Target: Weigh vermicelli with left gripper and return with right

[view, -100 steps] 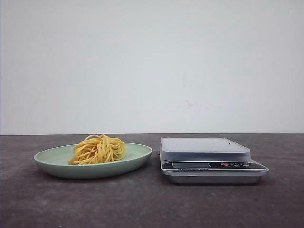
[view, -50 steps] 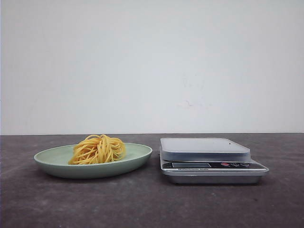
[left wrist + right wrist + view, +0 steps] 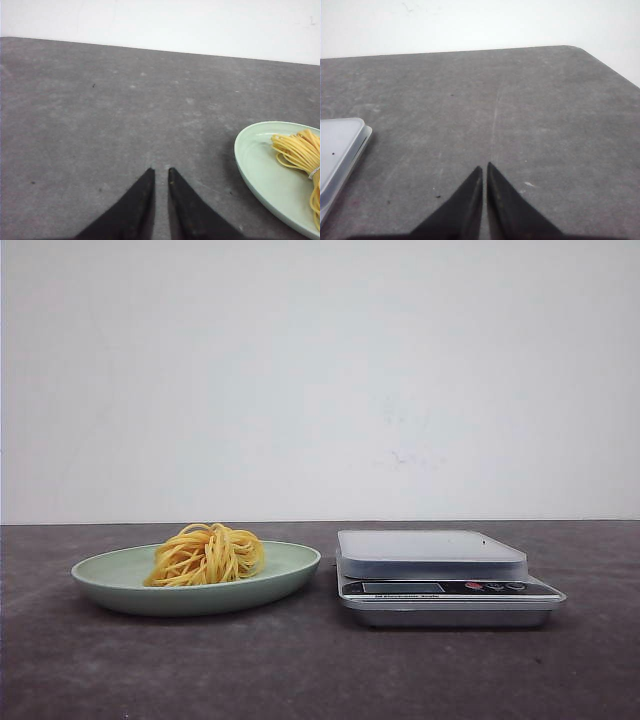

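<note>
The vermicelli point(image 3: 207, 554) is a yellow-orange nest of thin strands lying in the pale green plate point(image 3: 105, 576) on the left of the table. To the plate's right stands the silver kitchen scale point(image 3: 430, 552) with nothing on its platform. Neither arm shows in the front view. In the left wrist view my left gripper point(image 3: 161, 171) hovers over bare table, its black fingers nearly together with only a thin slit, and the plate point(image 3: 260, 167) with the vermicelli point(image 3: 299, 150) lies off to one side. My right gripper point(image 3: 484, 166) is shut and empty over bare table, apart from the scale's corner point(image 3: 340, 145).
The dark grey tabletop ends at a white wall behind. The right wrist view shows the table's rounded far corner point(image 3: 580, 50) and its edge.
</note>
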`<state>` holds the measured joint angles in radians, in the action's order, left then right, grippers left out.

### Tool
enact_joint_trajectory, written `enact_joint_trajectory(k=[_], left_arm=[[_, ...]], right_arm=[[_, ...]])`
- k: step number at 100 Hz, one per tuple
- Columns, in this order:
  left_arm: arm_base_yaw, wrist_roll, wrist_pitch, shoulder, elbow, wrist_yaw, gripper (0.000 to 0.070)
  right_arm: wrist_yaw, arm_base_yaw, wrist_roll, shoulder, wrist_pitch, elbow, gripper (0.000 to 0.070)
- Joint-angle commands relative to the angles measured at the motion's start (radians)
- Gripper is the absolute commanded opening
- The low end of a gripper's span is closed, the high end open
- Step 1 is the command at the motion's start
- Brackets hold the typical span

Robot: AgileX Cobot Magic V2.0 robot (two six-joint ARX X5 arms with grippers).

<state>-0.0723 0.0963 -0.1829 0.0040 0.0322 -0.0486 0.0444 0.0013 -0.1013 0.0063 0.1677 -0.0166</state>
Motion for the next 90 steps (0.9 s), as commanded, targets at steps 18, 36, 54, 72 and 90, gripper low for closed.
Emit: enact_joint_trajectory(k=[18, 36, 54, 72, 90], left_arm=[[0.002, -0.006, -0.004, -0.001, -0.018, 0.004, 0.0011], [0.002, -0.006, -0.004, -0.001, -0.018, 0.001, 0.0012], [0.002, -0.006, -0.004, -0.001, -0.018, 0.001, 0.0012], [0.002, -0.002, 0.018, -0.001, -0.018, 0.007, 0.0012], [0.002, -0.002, 0.026, -0.001, -0.018, 0.006, 0.0012]], right_arm=[[-0.002, 0.001, 0.004, -0.002, -0.014, 0.004, 0.0007], [-0.003, 0.001, 0.004, -0.002, -0.009, 0.004, 0.0007], [-0.003, 0.001, 0.004, -0.002, -0.009, 0.004, 0.0007], [-0.003, 0.001, 0.005, -0.002, -0.010, 0.004, 0.0007], [-0.019, 0.001, -0.004, -0.002, 0.003, 0.004, 0.0007]])
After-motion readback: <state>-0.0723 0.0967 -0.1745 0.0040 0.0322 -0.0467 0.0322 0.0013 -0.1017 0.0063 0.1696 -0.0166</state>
